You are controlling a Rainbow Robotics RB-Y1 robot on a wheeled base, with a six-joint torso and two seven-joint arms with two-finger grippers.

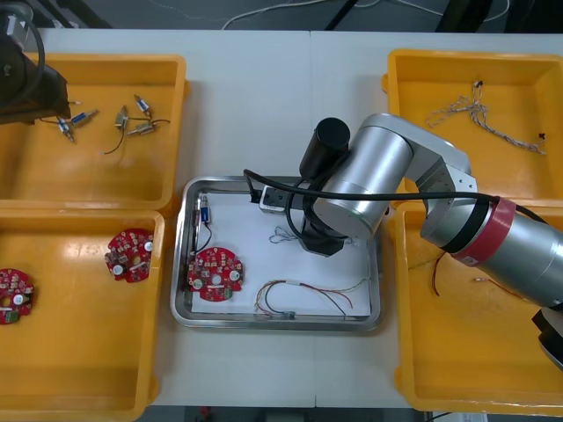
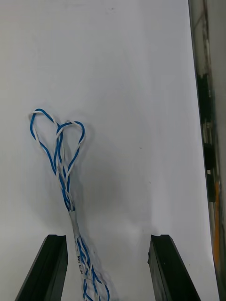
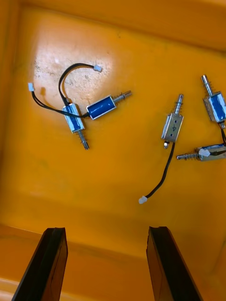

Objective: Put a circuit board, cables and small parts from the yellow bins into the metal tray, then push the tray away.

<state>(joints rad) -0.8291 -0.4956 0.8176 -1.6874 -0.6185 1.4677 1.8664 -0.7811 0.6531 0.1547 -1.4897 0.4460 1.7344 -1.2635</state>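
Blue-and-white twisted cable [image 2: 61, 155] lies in the white-lined metal tray [image 1: 189, 264], mid-tabletop [image 1: 255, 105], loops pointing away from the spread right tool [image 2: 106, 240] straddling it. Also spread, the left tool [image 3: 106, 233] hangs over the far-left corner's yellow bin [image 3: 117, 207].

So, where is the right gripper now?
Front view: the right gripper hangs over the metal tray, above the blue and white cable, right of the circuit board.

table [image 1: 255, 114]: light, matte top | seam [image 1: 310, 105]: thin straight line down the table's middle, far edge to near edge | floor [image 1: 176, 13]: dark, past the table's far edge | cord [image 1: 251, 13]: pale, lying in a curve on the floor
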